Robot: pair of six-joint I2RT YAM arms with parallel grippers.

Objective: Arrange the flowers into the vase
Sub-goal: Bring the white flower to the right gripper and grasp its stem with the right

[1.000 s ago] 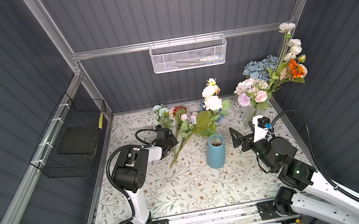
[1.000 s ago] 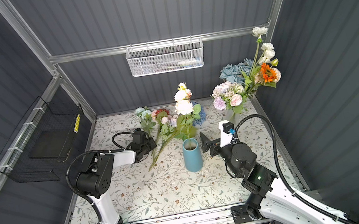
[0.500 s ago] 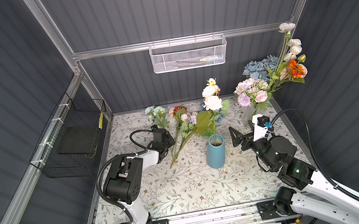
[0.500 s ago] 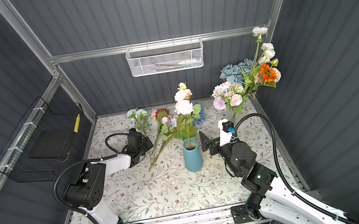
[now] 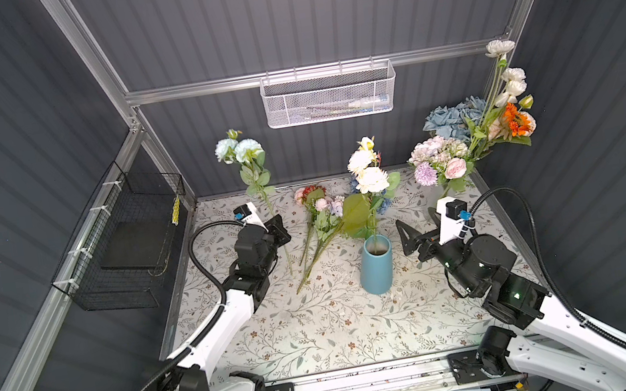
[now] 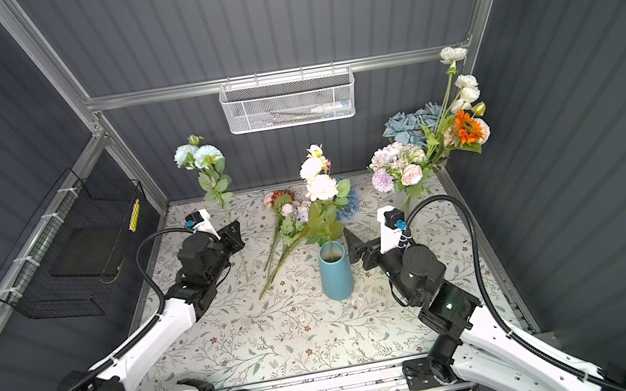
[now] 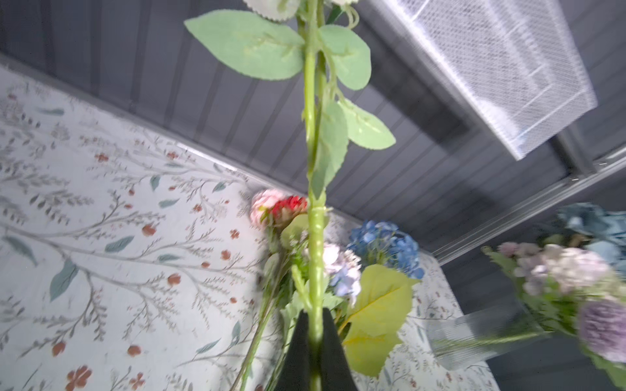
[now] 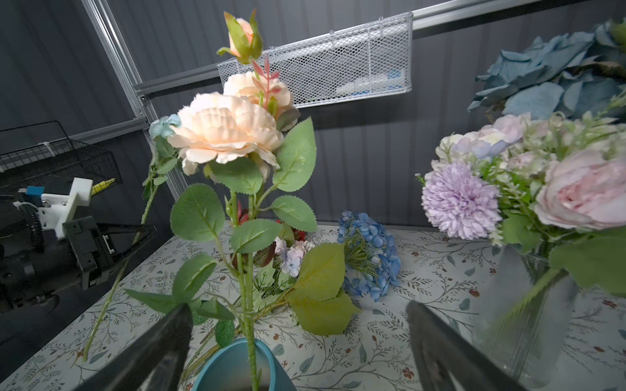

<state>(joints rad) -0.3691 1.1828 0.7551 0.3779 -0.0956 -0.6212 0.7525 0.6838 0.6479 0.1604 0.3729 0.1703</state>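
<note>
Two pale-blue blossoms [image 5: 247, 149] atop a long, leafy green stem [image 7: 315, 243]

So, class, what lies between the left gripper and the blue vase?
A loose bunch of flowers lies on the table between the left gripper, which holds a pale-blue spray, and the blue vase; both top views show it.

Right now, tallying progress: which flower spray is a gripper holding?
The pale-blue spray, upright in the left gripper; the pink-red sprays lie flat on the table.
</note>
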